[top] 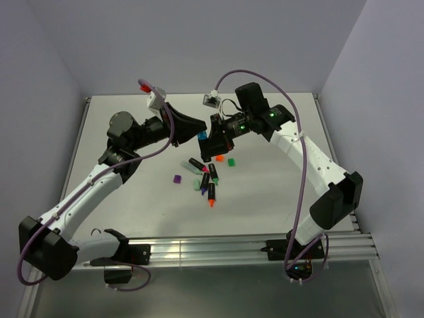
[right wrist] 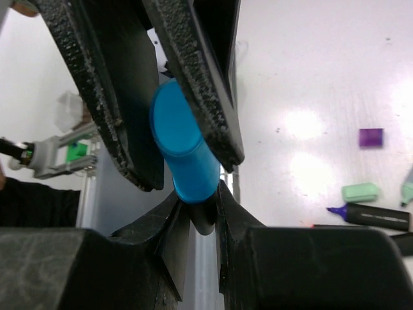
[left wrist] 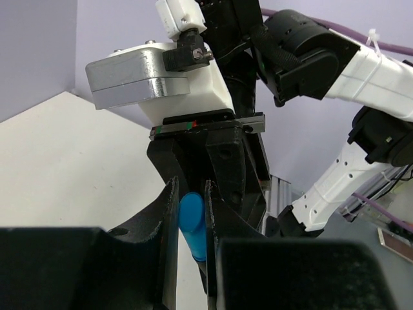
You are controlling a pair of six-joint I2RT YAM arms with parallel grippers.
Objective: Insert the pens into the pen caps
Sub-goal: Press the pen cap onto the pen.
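My left gripper [top: 201,131] is shut on a blue pen cap [left wrist: 192,223], held in the air above the table. My right gripper [top: 216,140] faces it and is shut on a black pen barrel [right wrist: 205,217]. The barrel's end sits inside the blue cap [right wrist: 183,152], which shows between the left fingers [right wrist: 200,71] in the right wrist view. Several other pens [top: 206,179] lie in a cluster on the table below. Loose caps lie around them: purple [top: 177,179], green [top: 231,161], orange [top: 219,158].
The right wrist view shows a purple cap [right wrist: 370,137], a light green cap [right wrist: 360,192] and a purple-tipped pen [right wrist: 371,216] on the white table. A metal rail [top: 199,250] runs along the near edge. Walls close in the table at the back and sides.
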